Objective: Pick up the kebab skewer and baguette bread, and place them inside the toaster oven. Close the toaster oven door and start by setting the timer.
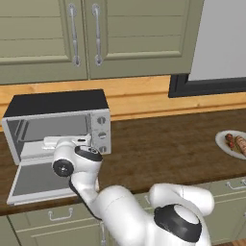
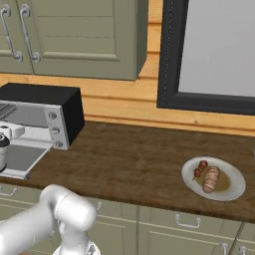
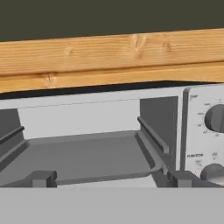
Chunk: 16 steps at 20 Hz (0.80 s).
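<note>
Open toaster oven (image 3: 87, 148), seemingly empty

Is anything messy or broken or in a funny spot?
Nothing looks broken or spilled. The toaster oven has its door hanging open, with an empty tray inside. The kebab skewer and baguette bread lie neatly on a plate farther along the counter.
</note>
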Tool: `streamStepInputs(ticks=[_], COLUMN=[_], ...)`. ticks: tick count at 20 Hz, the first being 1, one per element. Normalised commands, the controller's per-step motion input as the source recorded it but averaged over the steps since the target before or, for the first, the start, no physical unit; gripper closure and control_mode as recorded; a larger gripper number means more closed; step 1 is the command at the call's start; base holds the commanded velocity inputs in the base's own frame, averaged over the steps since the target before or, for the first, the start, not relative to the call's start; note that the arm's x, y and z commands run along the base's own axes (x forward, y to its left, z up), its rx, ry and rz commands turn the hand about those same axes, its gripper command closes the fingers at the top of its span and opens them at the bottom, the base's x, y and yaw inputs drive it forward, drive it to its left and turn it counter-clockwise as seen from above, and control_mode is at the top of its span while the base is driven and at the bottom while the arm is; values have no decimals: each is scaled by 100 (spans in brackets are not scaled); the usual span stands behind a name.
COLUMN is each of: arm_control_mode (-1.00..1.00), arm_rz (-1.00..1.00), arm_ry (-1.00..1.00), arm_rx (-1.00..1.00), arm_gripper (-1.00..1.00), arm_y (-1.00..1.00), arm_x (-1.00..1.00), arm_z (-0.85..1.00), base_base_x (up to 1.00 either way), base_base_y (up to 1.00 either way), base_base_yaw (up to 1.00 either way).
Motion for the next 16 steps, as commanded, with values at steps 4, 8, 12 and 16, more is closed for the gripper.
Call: streamStepInputs(ticks=[4,8,12,16], arm_control_mode=[-100,-100,-100,-100], arm_rz=[0,0,0,0], arm_ry=[0,0,1,5], arm_rx=[0,0,0,0], arm_gripper=[-100,-100,-100,-100], arm_y=[12,37,38,26], arm_x=[47,46,42,39], arm_z=[-15,-21,-24,-37], base_base_x=[0,0,0,0], base_base_y=[0,0,0,0], base_base_yaw=[0,0,0,0])
